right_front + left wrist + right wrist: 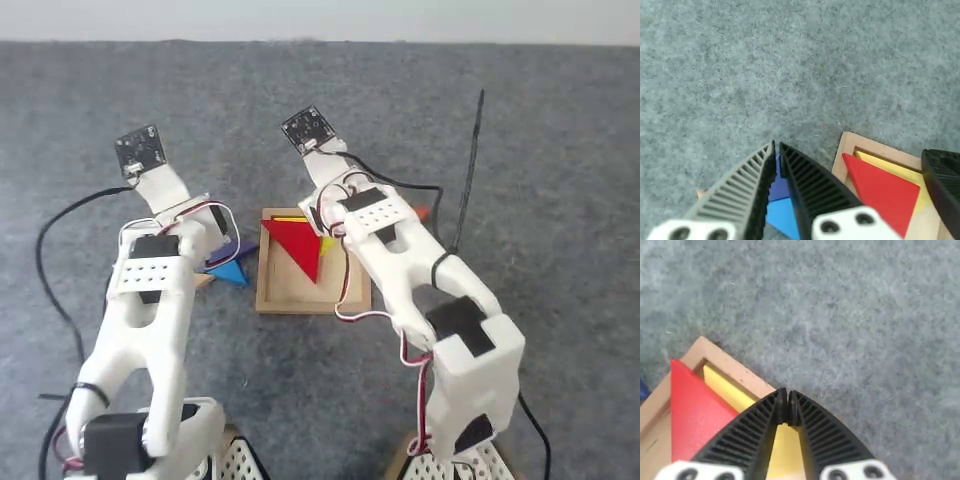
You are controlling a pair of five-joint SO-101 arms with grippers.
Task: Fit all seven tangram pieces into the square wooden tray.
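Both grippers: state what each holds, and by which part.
Nothing is held. The left gripper and the right gripper are both shut, tips meeting, no piece between them.

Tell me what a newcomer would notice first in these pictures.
The bright red triangle jumps out, lying in the square wooden tray mid-table alongside a yellow piece. The right gripper hangs shut over the tray's far edge. The left gripper, also shut, hangs above blue pieces lying on the grey carpet beside the tray.
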